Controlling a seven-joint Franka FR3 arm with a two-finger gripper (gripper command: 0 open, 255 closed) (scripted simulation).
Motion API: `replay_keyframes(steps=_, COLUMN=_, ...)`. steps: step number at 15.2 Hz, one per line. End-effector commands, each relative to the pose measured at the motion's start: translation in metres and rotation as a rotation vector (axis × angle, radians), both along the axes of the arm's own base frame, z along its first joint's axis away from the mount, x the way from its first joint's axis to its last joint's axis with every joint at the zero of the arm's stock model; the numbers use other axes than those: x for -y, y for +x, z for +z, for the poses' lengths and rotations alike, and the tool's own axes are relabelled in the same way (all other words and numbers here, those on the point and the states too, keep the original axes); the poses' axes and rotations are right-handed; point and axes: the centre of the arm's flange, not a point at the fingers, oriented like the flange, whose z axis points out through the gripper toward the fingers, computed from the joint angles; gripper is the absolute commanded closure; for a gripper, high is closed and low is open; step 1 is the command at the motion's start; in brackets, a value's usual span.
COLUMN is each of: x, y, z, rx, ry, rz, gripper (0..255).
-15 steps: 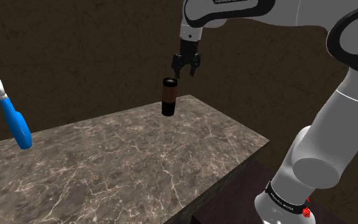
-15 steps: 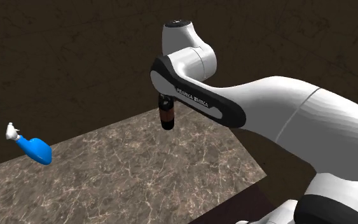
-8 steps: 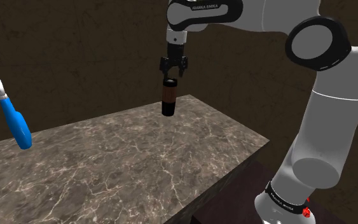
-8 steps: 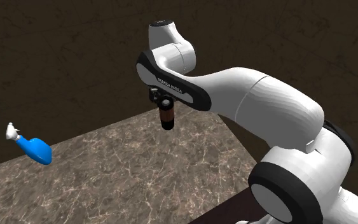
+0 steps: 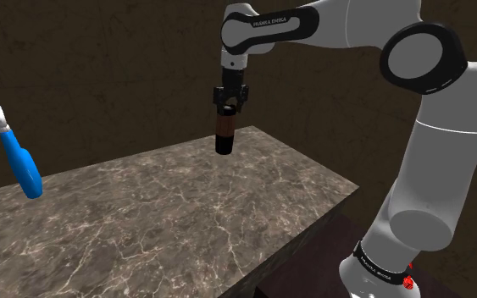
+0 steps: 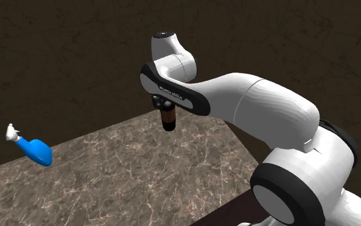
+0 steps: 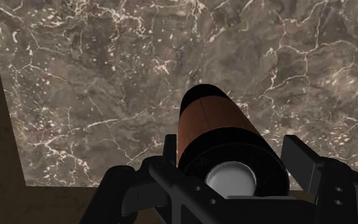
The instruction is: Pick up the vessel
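Currently logged: vessel (image 5: 224, 135), brown body, black cap, upright at upper centre of the shoulder view, near the marble counter's (image 5: 143, 220) far edge. Gripper (image 5: 229, 107) spread astride its top, not yet clasping, I judge. Risk: an off-centre squeeze tips it over that edge

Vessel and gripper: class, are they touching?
Cannot tell. In the wrist view the gripper straddles the vessel, but neither contact nor gap shows plainly.

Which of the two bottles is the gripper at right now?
The brown upright vessel, straddled by the gripper; the blue spray bottle stands far off.
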Motion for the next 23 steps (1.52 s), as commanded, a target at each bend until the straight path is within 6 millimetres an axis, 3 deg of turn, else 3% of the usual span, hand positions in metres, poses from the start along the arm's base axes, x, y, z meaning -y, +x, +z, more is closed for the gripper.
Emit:
replay_keyframes(steps=1, x=0.0, y=0.0, z=-0.001, rx=0.0, ry=0.0, rz=0.0, gripper=255)
replay_keyframes(steps=9, x=0.0, y=0.0, z=-0.001, rx=0.0, ry=0.0, rz=0.0, gripper=255)
replay_keyframes(steps=23, x=0.0, y=0.0, z=0.073, rx=0.0, ry=0.0, rz=0.0, gripper=255)
